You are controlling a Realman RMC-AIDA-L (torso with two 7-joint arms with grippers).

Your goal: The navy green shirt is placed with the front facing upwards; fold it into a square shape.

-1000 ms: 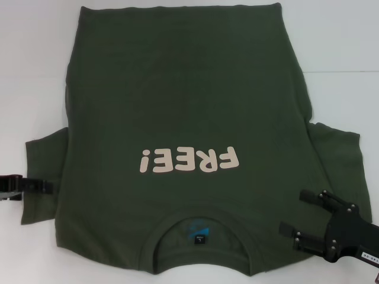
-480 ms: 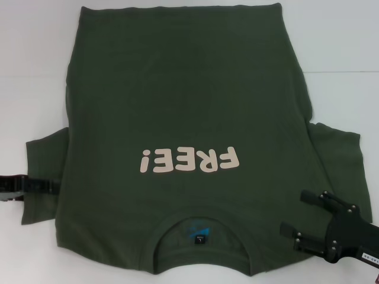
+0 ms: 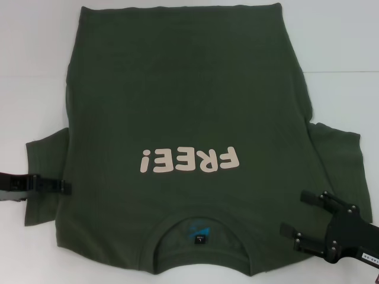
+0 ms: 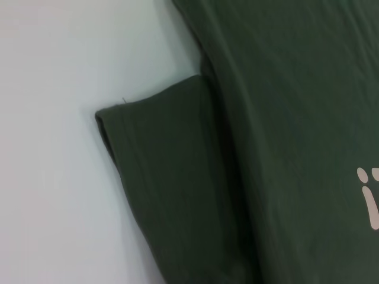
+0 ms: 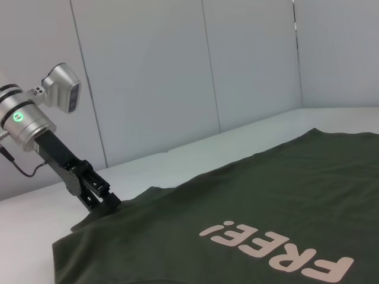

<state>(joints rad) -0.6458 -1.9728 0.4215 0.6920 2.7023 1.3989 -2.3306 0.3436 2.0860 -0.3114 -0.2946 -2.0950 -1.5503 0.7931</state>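
Note:
The navy green shirt (image 3: 183, 100) lies flat on the white table, front up. Its pale "FREE!" lettering (image 3: 189, 160) faces away from me, and its collar (image 3: 201, 220) with a blue label (image 3: 199, 236) is at the near edge. My left gripper (image 3: 62, 187) reaches in low from the left over the left sleeve (image 3: 41, 171). From the right wrist view the left gripper (image 5: 106, 201) meets that sleeve's edge. The right gripper (image 3: 298, 212) stands open over the shirt's near right shoulder, one finger on each side of a patch of cloth. The left wrist view shows sleeve (image 4: 160, 165) and body cloth.
White table (image 3: 29, 71) surrounds the shirt on the left, right and far sides. Pale wall panels (image 5: 177, 71) stand behind the table. The right sleeve (image 3: 337, 154) lies spread toward the table's right side.
My left gripper has slid to the right, farther onto the left sleeve. The right gripper and the shirt have stayed where they were.

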